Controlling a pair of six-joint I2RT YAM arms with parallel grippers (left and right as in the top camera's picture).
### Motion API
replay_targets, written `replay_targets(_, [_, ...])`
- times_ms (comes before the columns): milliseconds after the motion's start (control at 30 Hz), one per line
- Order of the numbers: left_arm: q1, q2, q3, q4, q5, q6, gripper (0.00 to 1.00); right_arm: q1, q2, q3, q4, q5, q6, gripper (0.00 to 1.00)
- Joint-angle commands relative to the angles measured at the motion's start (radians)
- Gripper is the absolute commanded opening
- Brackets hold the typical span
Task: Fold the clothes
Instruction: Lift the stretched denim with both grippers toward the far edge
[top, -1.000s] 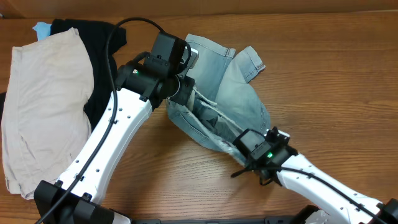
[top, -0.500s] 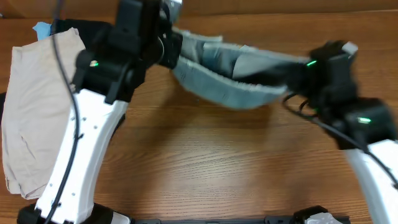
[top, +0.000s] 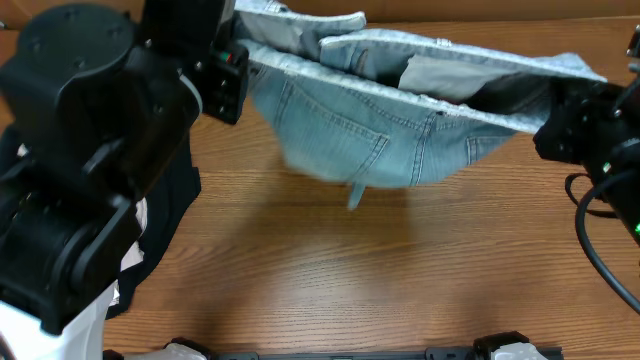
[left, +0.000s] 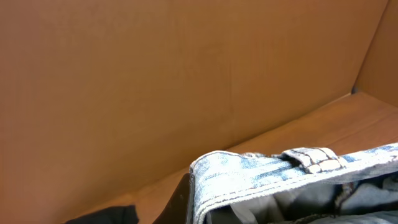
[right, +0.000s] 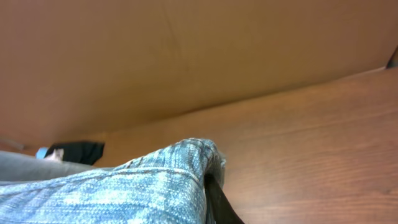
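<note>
Overhead, the light-blue denim shorts (top: 370, 130) hang in the air above the wooden surface (top: 350, 270), stretched by the waistband between the two arms, back pockets facing the camera and legs drooping. The left gripper (top: 240, 60) is clamped on the waistband's left end and the right gripper (top: 548, 112) on its right end. Each wrist view shows denim pressed against one dark finger (left: 182, 199), with the other finger hidden by cloth, so the exact gap cannot be seen. The left arm's black housing fills the near-left corner and covers most of a black garment (top: 170, 210). The top edge of the shorts is almost all within the frame.
</note>
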Motion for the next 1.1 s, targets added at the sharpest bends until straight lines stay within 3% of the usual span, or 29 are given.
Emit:
replay_targets(0, [0.066, -0.066, 0.037, -0.019, -0.395, 0.013, 0.04, -0.049, -0.034, 0.036, -0.071, 0.203, 0.000, 0.04])
replay_targets(200, [0.065, -0.046, 0.035, -0.048, -0.358, 0.013, 0.04, -0.049, 0.000, 0.035, -0.112, 0.157, 0.000, 0.05])
replay_targets(400, [0.065, 0.044, 0.035, -0.039, -0.360, 0.014, 0.11, -0.049, 0.105, 0.035, -0.058, 0.147, -0.011, 0.08])
replay_targets(533, [0.077, 0.137, 0.036, 0.070, -0.370, 0.035, 0.04, -0.049, 0.230, 0.035, 0.155, 0.183, -0.080, 0.04])
replay_targets(700, [0.121, 0.241, 0.036, 0.409, -0.370, 0.147, 0.04, -0.050, 0.336, 0.035, 0.503, 0.287, -0.133, 0.04])
replay_targets(833, [0.124, 0.253, 0.036, 0.521, -0.361, 0.164, 0.04, -0.055, 0.343, 0.035, 0.628, 0.286, -0.139, 0.04])
replay_targets(933, [0.124, 0.256, 0.036, 0.452, -0.305, 0.163, 0.04, -0.068, 0.350, 0.034, 0.607, 0.238, -0.138, 0.04])
replay_targets(1067, [0.131, 0.289, 0.035, 0.215, -0.254, 0.135, 0.04, -0.088, 0.400, 0.016, 0.464, 0.126, -0.135, 0.05])
